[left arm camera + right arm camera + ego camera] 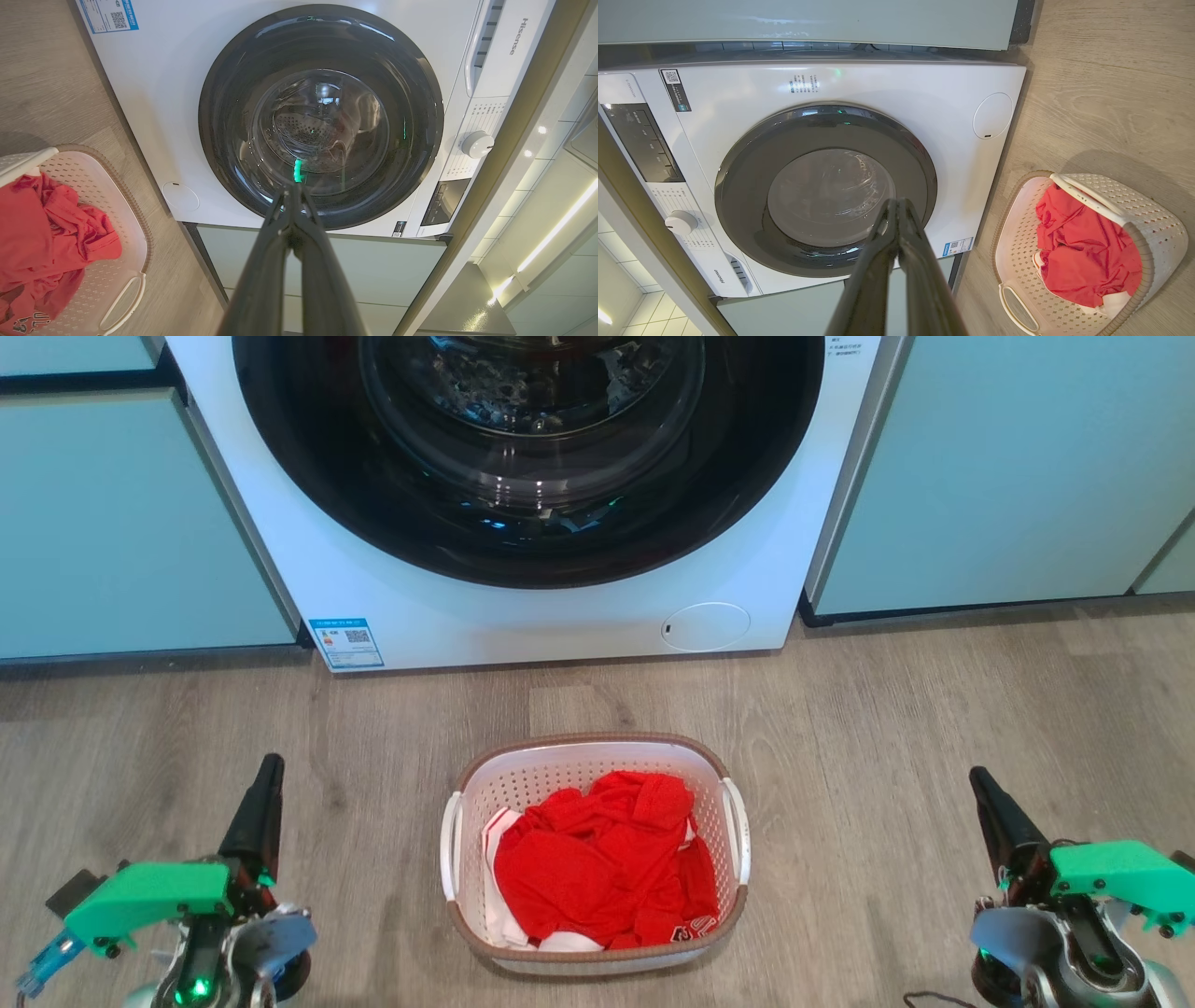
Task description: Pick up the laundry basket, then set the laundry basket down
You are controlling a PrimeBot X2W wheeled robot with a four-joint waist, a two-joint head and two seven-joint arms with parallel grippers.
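The laundry basket, white and perforated with a brown woven-look rim and a white handle on each side, stands on the wood floor in front of the washing machine, with red clothing heaped inside. It also sits at the left edge of the left wrist view and at the lower right of the right wrist view. My left gripper is shut and holds nothing, well to the basket's left. My right gripper is likewise shut and holds nothing, well to the basket's right. Both point toward the machine.
A white front-loading washing machine with a dark round door stands just behind the basket. Pale green cabinet fronts flank it on both sides. Bare wood floor lies between each gripper and the basket.
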